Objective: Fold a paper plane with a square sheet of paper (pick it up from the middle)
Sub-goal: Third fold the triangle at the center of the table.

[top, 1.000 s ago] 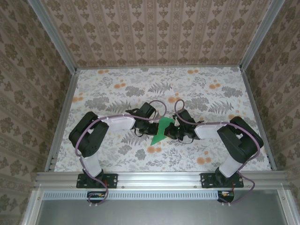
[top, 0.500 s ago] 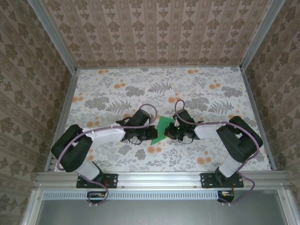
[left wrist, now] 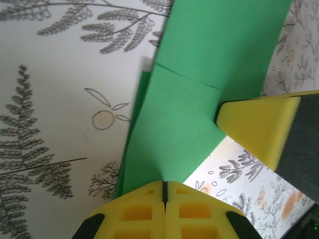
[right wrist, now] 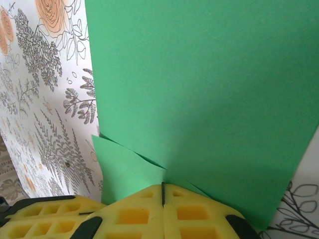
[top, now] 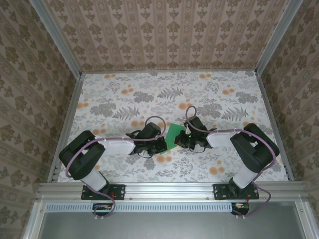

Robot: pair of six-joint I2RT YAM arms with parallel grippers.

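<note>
One green sheet (top: 173, 135), seemingly part-folded; left claw (left wrist: 163, 188), right claw (right wrist: 163, 189) both pinching it.

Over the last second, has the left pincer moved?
Yes. The left pincer, shut on the green paper, has shifted toward the near rail in the top view.

One overhead, two wrist close-ups sharing paper (left wrist: 189, 124).

Bright, even diffuse light from above, no glare, faint soft shadow beside green paper (left wrist: 224, 40), top view sharp, wrist close-ups slightly soft
</note>
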